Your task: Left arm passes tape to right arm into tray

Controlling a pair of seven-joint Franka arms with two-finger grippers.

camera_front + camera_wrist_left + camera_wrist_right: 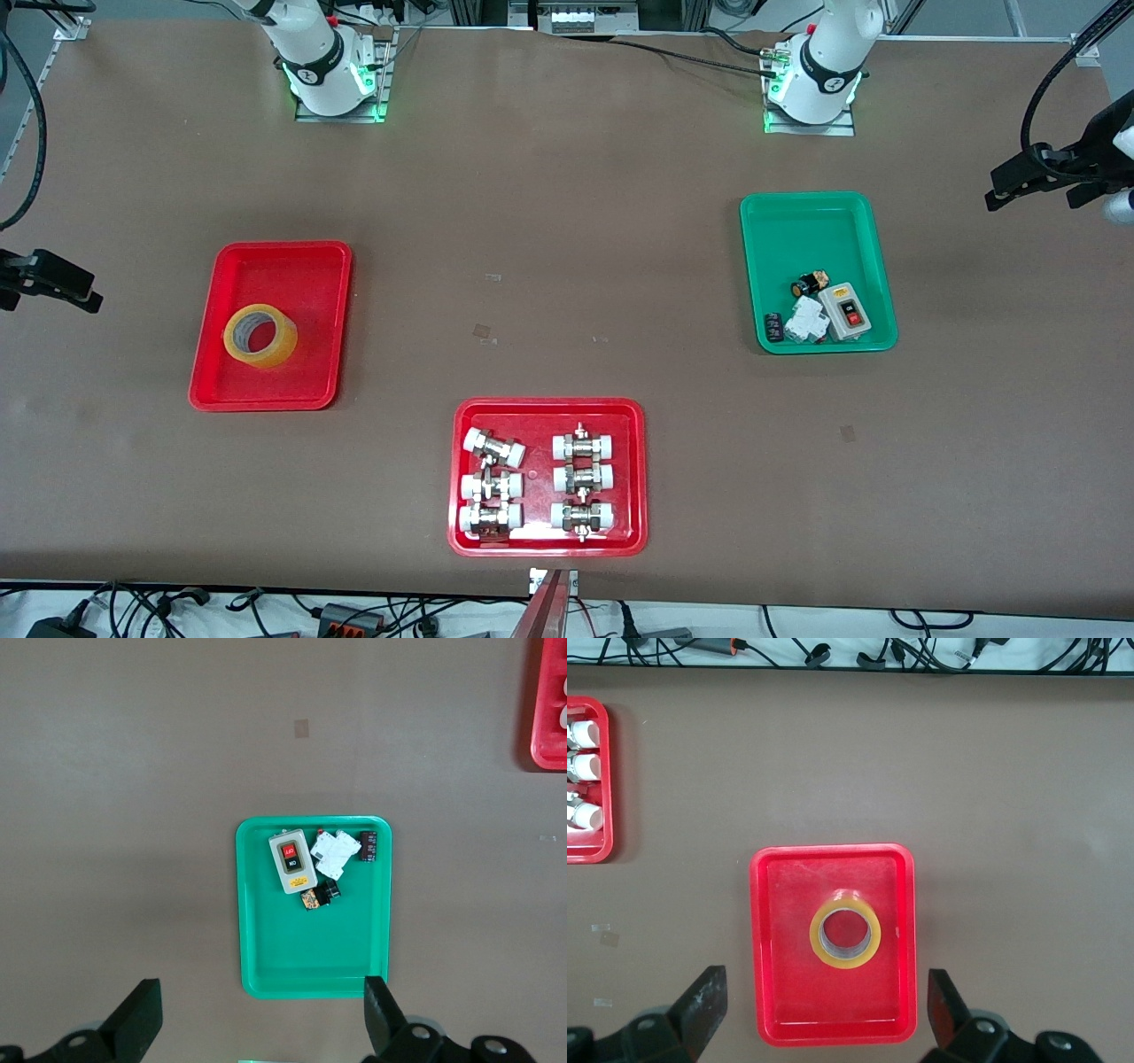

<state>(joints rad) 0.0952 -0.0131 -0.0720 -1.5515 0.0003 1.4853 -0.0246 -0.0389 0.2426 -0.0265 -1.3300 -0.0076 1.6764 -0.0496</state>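
Looking across the big brown table (567, 266), everything appears settled. Largest of the task's things is the plain red tray (337, 319), sitting toward the right arm's end of the table, and the tape (260, 336) lies flat inside it, hole upward, resting on the tray floor a little nearer the front camera than the tray's middle. That reads as a delivered load, so the job looks finished.

Next, the green tray (797, 230) toward the left arm's end holds a few small electrical parts bunched at its camera-side end, and the red tray of fittings (633, 470) sits nearest the front camera, between the two arms' ends.

Now the claws. The right gripper (824, 1014) hangs high over the red tray, fingers spread wide, nothing between them, tape directly beneath; a release pose, I'd judge. The left gripper (263, 1019) hovers high over the green tray, fingers equally wide apart and empty, parked clear of the action and waiting.
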